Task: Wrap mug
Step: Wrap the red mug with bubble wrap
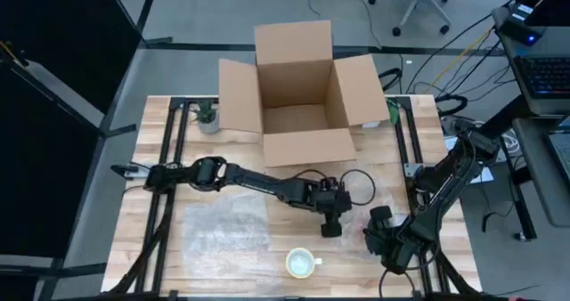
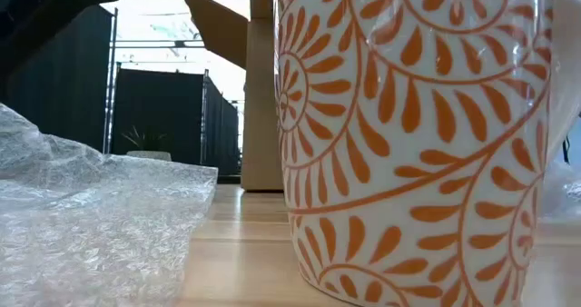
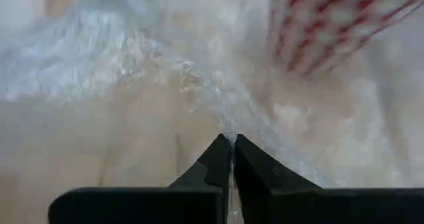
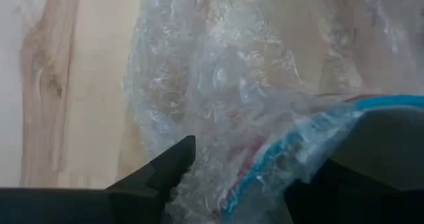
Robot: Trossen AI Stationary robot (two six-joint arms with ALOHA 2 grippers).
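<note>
The orange-patterned mug [image 1: 301,264] stands upright at the table's [image 1: 151,127] near edge, just beside the bubble wrap sheet [image 1: 223,225]. The left gripper [image 1: 330,225] sits beside the red-patterned mug, its jaws pressed together on a wrap edge. The right gripper [image 1: 381,239], lower right, has jaws spread around crumpled wrap. An open cardboard box [image 1: 298,96] stands behind.

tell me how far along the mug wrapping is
Early stage. Done: the bubble wrap is laid out on the table, and the open cardboard box waits behind. In hand: the left gripper is shut on an edge of the wrap; the right gripper has wrap between its open fingers. Left: the red-patterned mug at the right gripper is only partly covered, not yet fully rolled in wrap or boxed.
</note>
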